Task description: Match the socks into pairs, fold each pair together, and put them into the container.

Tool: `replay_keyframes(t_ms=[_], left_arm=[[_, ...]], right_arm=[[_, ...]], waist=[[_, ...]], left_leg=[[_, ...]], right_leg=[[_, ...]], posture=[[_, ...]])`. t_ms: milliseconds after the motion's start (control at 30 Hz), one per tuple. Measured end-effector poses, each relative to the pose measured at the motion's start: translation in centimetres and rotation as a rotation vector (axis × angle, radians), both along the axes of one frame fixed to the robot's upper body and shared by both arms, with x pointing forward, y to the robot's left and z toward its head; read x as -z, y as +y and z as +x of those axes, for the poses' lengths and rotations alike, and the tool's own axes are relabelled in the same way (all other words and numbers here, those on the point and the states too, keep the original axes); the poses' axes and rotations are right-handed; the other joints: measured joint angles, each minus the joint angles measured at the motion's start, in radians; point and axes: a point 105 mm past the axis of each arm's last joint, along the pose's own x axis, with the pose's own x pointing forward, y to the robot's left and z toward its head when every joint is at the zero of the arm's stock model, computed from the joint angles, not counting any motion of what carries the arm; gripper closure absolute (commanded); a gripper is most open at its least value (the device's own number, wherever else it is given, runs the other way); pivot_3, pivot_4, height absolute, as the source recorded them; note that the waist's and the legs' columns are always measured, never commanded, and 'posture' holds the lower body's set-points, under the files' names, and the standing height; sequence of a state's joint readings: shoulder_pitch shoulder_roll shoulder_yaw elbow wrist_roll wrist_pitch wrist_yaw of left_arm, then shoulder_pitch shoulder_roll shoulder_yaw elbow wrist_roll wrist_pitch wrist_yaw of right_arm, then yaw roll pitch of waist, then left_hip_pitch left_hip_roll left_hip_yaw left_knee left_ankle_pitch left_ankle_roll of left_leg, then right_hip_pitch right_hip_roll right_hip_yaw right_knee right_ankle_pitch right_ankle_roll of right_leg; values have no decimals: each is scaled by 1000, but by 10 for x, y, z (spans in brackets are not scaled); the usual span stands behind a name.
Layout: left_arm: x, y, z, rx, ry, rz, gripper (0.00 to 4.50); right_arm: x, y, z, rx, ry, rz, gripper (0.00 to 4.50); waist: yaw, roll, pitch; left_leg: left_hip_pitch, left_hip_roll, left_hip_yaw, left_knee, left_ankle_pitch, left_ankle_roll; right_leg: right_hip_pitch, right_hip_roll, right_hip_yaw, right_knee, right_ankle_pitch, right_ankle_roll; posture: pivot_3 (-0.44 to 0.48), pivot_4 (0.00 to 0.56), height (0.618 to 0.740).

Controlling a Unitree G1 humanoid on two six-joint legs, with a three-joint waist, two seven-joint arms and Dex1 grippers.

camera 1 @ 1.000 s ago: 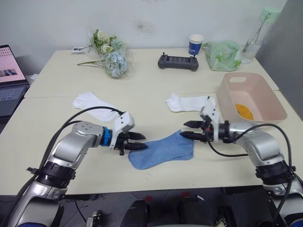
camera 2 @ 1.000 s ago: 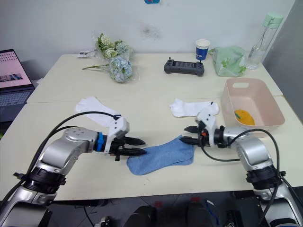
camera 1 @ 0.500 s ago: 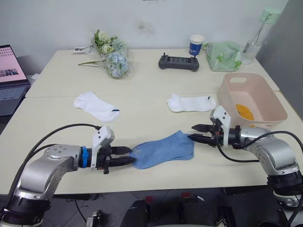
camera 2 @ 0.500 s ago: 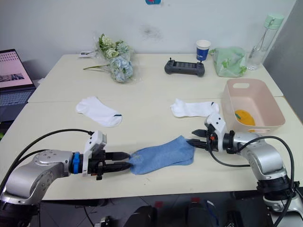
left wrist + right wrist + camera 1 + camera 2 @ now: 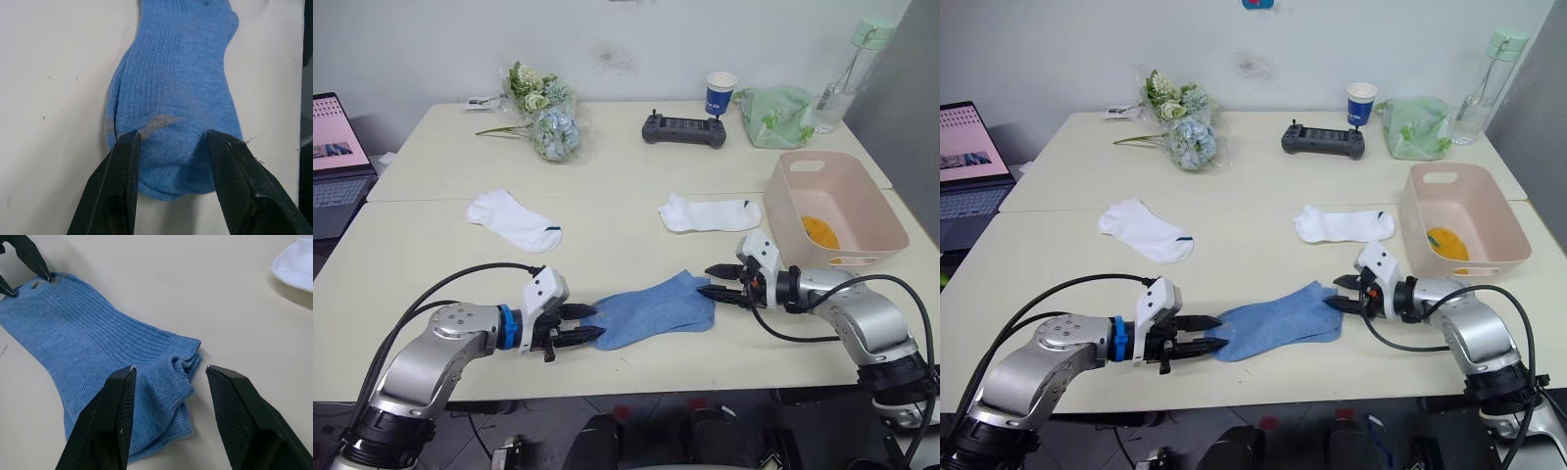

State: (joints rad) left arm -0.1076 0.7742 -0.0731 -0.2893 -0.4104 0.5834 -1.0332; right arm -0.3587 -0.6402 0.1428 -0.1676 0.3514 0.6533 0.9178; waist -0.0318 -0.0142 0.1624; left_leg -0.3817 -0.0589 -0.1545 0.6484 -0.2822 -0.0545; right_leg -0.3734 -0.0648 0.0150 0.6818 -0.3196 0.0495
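Both grippers have let go: the left gripper (image 5: 586, 325) and right gripper (image 5: 709, 280) now sit spread at either end of the stacked light blue socks (image 5: 651, 309). That pair lies flat on the table (image 5: 607, 211), unfolded, well short of the pink basket (image 5: 874, 240), so folding probably comes next.

Blue socks (image 5: 654, 309): stacked pair, lower sock mostly hidden under upper one, only edge layers peek out at cuff end by right gripper (image 5: 717, 283). Toe end partly covered by left gripper (image 5: 587, 325) fingertips in the head views.
Laptop (image 5: 335, 162), far beyond left gripper: cut off by picture edge, screen content too small to read.
Orange item (image 5: 820, 231) inside pink basket (image 5: 876, 208), past right gripper: partly hidden by the basket's near wall, can't tell its stripe or count.
Bottle (image 5: 847, 67), far behind right gripper: lower part blurred against the grey panel.
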Motion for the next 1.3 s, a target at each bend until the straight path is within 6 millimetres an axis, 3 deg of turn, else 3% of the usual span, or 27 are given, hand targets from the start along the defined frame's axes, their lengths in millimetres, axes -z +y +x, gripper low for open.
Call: replay_keyframes(t_ms=[67, 100, 167, 267, 300, 333, 633, 867, 967, 1067, 1300], left_arm=[[3, -3, 4, 6, -13, 7, 2293], [4, -4, 5, 12, -17, 18, 2488], [4, -6, 7, 26, -33, 27, 2903], [4, -6, 9, 32, -44, 34, 3888], [5, -6, 8, 34, -44, 34, 4191], [5, -6, 8, 36, -42, 33, 4483], [1, -1, 10, 35, -37, 26, 4483], [-15, 3, 16, 27, -59, 0, 4483], [-18, 3, 17, 37, -70, 7, 4500], [-17, 2, 16, 55, -68, 14, 4500], [-15, 3, 17, 56, -70, 22, 4500]], right_arm=[[1, 0, 0, -1, -6, -7, 2429], [2, 0, 0, -2, -6, -9, 2680], [4, 0, -1, -1, -1, -11, 3322], [6, 0, -3, -2, 5, -11, 4467], [6, 0, -3, -3, 4, -10, 4500], [6, 0, -3, -4, 3, -10, 4500], [2, 4, -7, -29, 4, 11, 4500], [-6, 10, -14, -56, 7, 26, 4500], [-6, 11, -12, -41, 1, 30, 3799], [-6, 11, -12, -38, -9, 29, 2799], [-4, 10, -13, -35, -9, 20, 2799]], waist=[[0, 0, 0], [0, 0, 0], [0, 0, 0], [-1, 0, 0], [-1, 0, 0], [-1, 0, 0], [-1, 0, 0], [-1, 0, 0], [-1, 0, 0], [0, 0, 0], [-1, 0, 0]], left_leg=[[0, 0, 0, 0, 0, 0], [0, 0, 0, 0, 0, 0], [0, 0, 0, 0, 0, 0], [0, 0, 0, 0, 0, 0], [0, 0, 0, 0, 0, 0], [0, 0, 0, 0, 0, 0], [0, 0, 0, 0, 0, 0], [0, 0, -1, 0, 0, 0], [0, 0, 0, 0, 0, 0], [0, 0, 0, 0, 0, 0], [0, 0, 0, 0, 0, 0]], right_leg=[[0, 0, 0, 0, 0, 0], [0, 0, 0, 0, 0, 0], [0, 0, 0, 0, 0, 0], [0, 0, 0, 0, 0, 0], [0, 0, 0, 0, 0, 0], [0, 0, 0, 0, 0, 0], [0, 0, 0, 0, 0, 0], [0, 0, 0, 0, 0, 0], [0, 0, 0, 0, 0, 0], [0, 0, 0, 0, 0, 0], [0, 0, 0, 0, 0, 0]], posture=[[0, 150, 740], [0, 150, 740], [0, 150, 740], [0, 150, 740], [0, 150, 740], [0, 150, 740], [0, 150, 740], [0, 150, 740], [0, 150, 740], [0, 150, 740], [0, 150, 740]])
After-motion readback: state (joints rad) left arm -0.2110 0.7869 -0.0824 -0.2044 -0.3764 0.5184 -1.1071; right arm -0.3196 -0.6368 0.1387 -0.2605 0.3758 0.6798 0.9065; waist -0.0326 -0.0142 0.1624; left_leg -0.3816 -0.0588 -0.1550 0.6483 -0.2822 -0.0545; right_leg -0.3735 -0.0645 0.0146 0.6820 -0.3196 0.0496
